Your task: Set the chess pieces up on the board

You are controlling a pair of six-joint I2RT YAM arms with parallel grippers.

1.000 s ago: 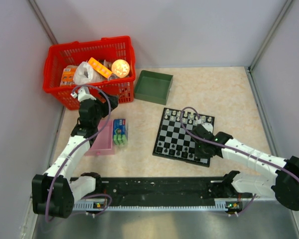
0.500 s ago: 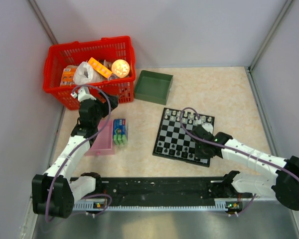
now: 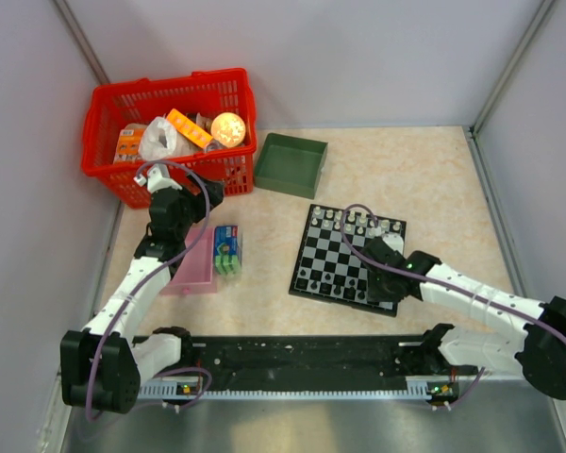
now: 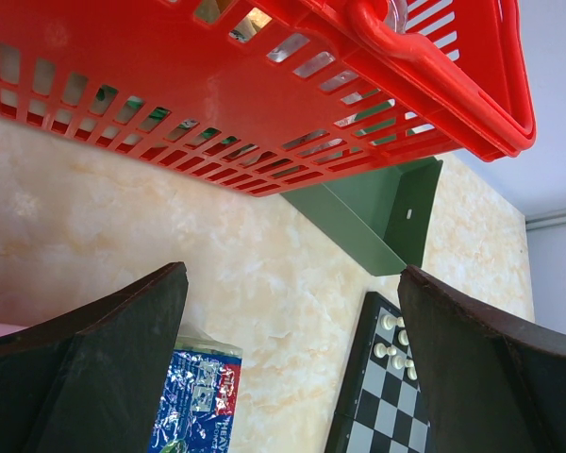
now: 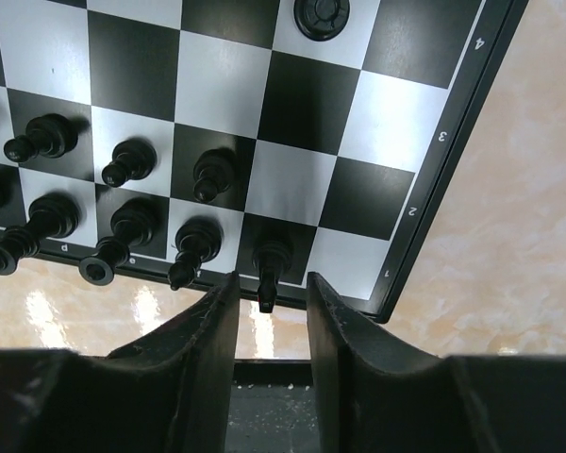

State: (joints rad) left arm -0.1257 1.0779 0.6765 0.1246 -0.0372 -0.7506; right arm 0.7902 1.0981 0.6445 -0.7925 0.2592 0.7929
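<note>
Right gripper (image 5: 271, 285) low over the near edge of the board (image 5: 387, 113), my jaws slightly parted around a black piece (image 5: 273, 257) on the last row, a sliver of gap either side. Left gripper (image 4: 292, 272) spread wide beside the red basket (image 4: 217, 85).

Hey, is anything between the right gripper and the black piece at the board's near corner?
Nothing visible. The black piece stands between the right gripper's open jaws with a gap on each side; the neighbouring piece stands outside them.

R end effector (image 5: 269, 288) holding still over the board (image 3: 332, 260), approx near edge
</note>
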